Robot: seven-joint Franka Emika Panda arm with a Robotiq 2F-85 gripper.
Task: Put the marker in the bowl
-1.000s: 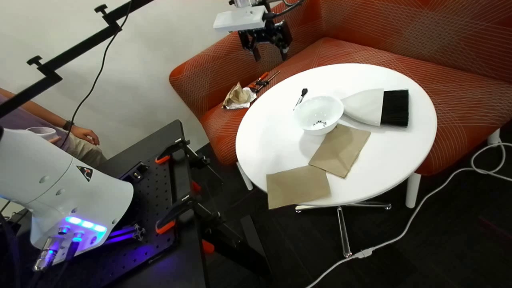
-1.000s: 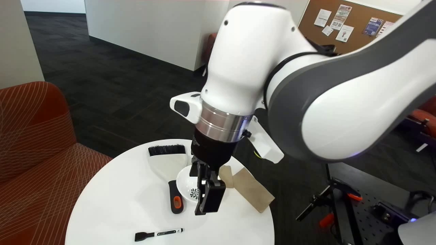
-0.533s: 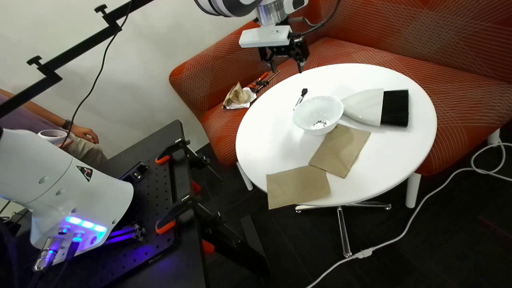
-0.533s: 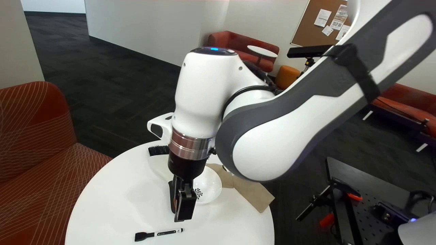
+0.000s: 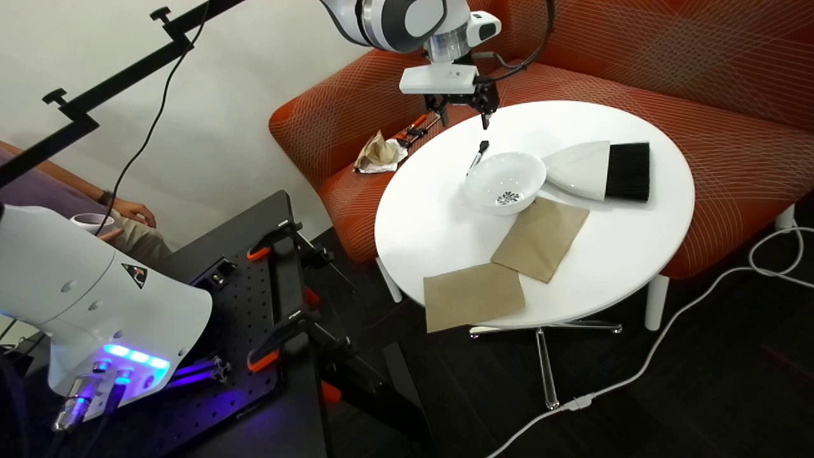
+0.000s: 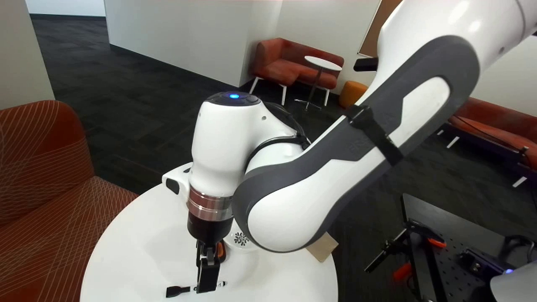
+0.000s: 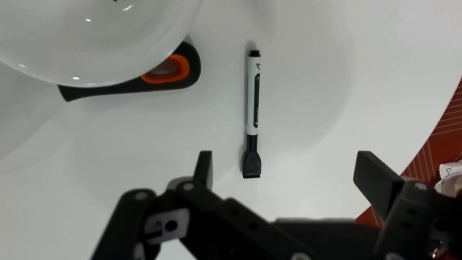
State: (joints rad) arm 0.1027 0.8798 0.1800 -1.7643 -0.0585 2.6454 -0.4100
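Observation:
The marker lies flat on the round white table. It is white with a wide black end, and shows in an exterior view and the wrist view. In an exterior view my gripper hides its middle, leaving the black end in sight. The white bowl stands close beside the marker. It is partly cut off in the wrist view and partly hidden by the arm in an exterior view. My gripper is open and empty, above the table; in the wrist view its fingers stand wide apart, the marker's black end between them.
A brush with a white body, black bristles and a black-and-orange handle lies against the bowl. Two tan cloths lie on the table. A red couch borders it, with crumpled paper and tools on its seat.
The arm has swung over the table and come down, bringing the open gripper from beside the bowl to above the marker. The marker, bowl and brush have not moved.

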